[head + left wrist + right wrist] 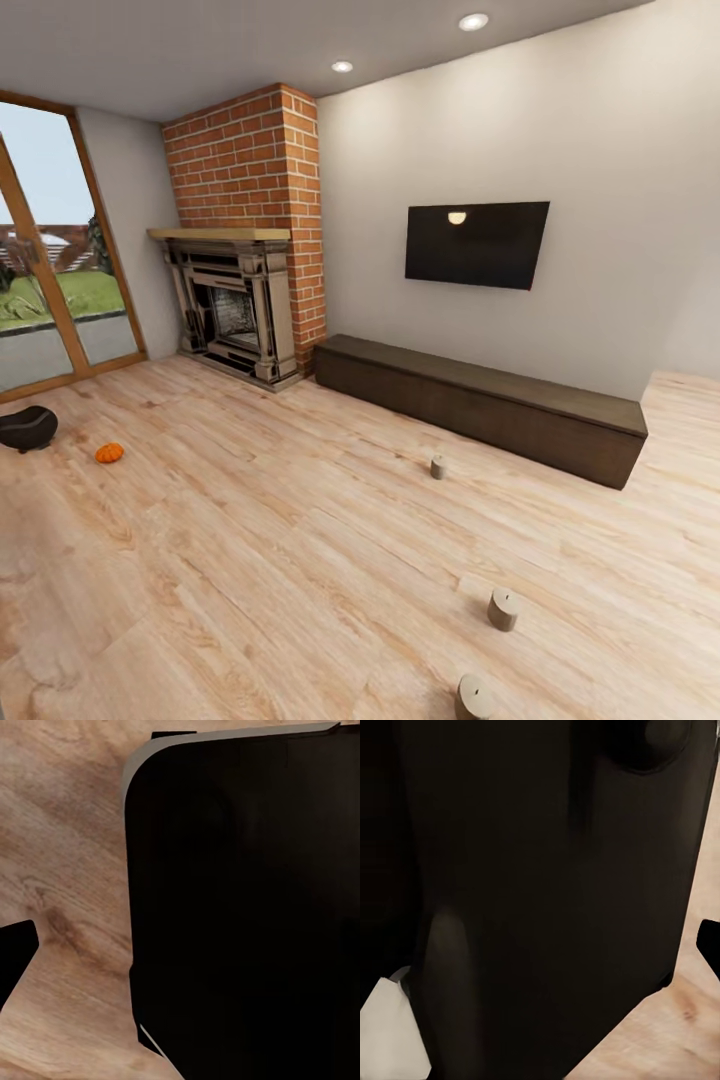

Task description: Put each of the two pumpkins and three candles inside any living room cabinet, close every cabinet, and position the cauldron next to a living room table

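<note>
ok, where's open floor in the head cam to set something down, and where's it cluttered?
Widest bare stretch: mid-floor between the pumpkin on the left and the far candle. The strip in front of the cabinet is also free, as is the cabinet's flat top. Tighter at lower right, where two candles stand close together, and at far left around the cauldron.

Head camera looks across the floor (300, 560); both wrist cameras face it closely.
</note>
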{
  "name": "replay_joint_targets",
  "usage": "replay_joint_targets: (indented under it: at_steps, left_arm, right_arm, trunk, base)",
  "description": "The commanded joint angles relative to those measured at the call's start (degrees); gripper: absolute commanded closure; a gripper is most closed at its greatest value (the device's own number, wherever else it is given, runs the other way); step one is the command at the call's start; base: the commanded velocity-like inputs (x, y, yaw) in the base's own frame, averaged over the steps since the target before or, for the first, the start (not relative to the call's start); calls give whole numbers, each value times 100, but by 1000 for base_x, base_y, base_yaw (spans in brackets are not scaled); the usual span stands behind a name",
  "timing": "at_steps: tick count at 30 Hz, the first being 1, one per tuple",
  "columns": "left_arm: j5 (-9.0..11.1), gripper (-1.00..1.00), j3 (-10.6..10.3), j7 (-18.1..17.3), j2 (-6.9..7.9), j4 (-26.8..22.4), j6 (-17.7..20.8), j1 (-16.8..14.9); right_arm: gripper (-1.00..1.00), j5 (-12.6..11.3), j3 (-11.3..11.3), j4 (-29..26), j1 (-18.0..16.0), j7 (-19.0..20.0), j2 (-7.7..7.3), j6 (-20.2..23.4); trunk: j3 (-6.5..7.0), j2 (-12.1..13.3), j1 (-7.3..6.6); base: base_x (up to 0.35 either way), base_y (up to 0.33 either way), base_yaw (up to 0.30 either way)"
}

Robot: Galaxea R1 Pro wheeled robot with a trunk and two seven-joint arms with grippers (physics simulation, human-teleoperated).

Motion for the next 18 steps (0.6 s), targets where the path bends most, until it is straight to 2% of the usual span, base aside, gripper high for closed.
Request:
replay_joint_targets:
  at_steps: [1,9,18]
  left_arm:
    - [-5,-100,-2,-3,2,6,-22,-3]
    - [-15,-100,-4,-3,-1,6,-152,-3]
    - [-5,-100,4,-3,-2,6,-186,-3]
  right_arm:
    - [-100,-2,-3,2,-3,-2,25,1]
    - [-100,-1,2,-11,-3,-9,84,-1]
    - [-100,-1,3,-11,-3,-10,96,-1]
  trunk:
    - [-5,-2,1]
    - [-5,-2,1]
    - [-5,-2,1]
  base:
    - [189,-45,71]
    - [220,-132,222]
    - [39,-34,288]
